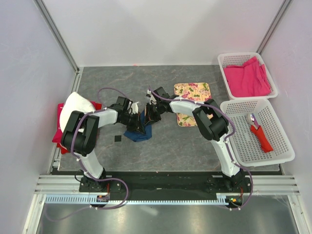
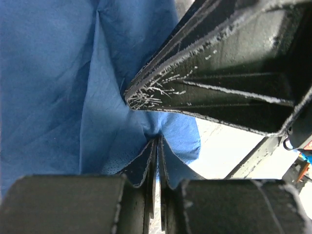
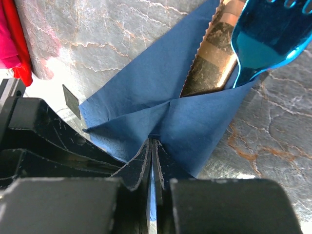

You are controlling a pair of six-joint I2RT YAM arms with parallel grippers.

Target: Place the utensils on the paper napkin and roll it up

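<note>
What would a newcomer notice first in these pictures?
The left gripper and the right gripper both pinch one blue napkin at the middle of the table. In its fold lie a shiny blue fork and a golden knife. A pink cloth lies in the far right basket.

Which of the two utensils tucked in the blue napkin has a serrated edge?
The gold knife: teeth run along its left edge in the right wrist view. The bright-blue fork beside it in the blue napkin is smooth-edged.

The napkin is dark blue, the fork glossy bright blue, the knife gold. The desk is marbled grey, the mat floral, the cloth pink.
</note>
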